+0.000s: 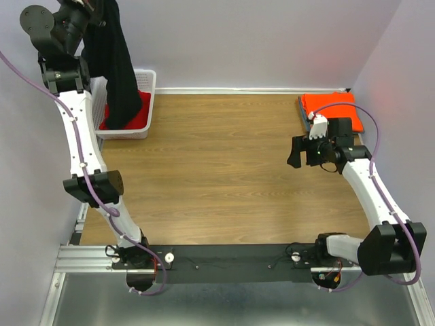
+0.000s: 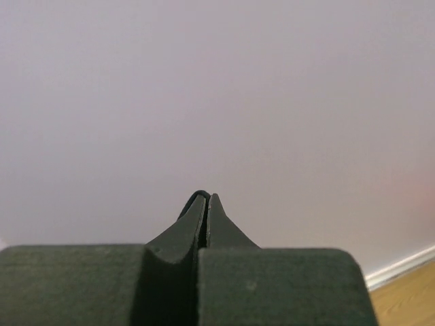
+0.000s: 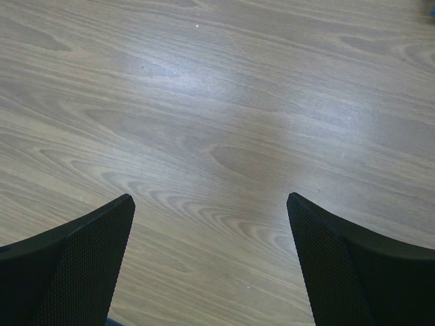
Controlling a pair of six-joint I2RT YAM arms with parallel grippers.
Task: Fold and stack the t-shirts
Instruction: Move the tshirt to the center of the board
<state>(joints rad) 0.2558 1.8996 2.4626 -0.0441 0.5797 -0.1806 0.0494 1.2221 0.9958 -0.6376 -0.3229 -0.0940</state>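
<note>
The black t-shirt (image 1: 117, 64) hangs in a long drape from my left gripper (image 1: 90, 5), which is raised high at the back left, above the basket. In the left wrist view that gripper (image 2: 206, 198) is shut, with a thin black edge of cloth pinched at its tips. A red t-shirt (image 1: 139, 115) lies bunched in the basket under the hanging cloth. The orange t-shirt (image 1: 328, 103) rests folded at the table's back right corner. My right gripper (image 1: 295, 152) hovers open over bare wood just in front of it, with nothing between its fingers (image 3: 81, 265).
The white mesh basket (image 1: 147, 76) stands at the back left against the wall. A dark blue edge (image 1: 302, 117) shows under the orange shirt. The wooden table (image 1: 217, 176) spreads between the two arms, with walls on the left, back and right.
</note>
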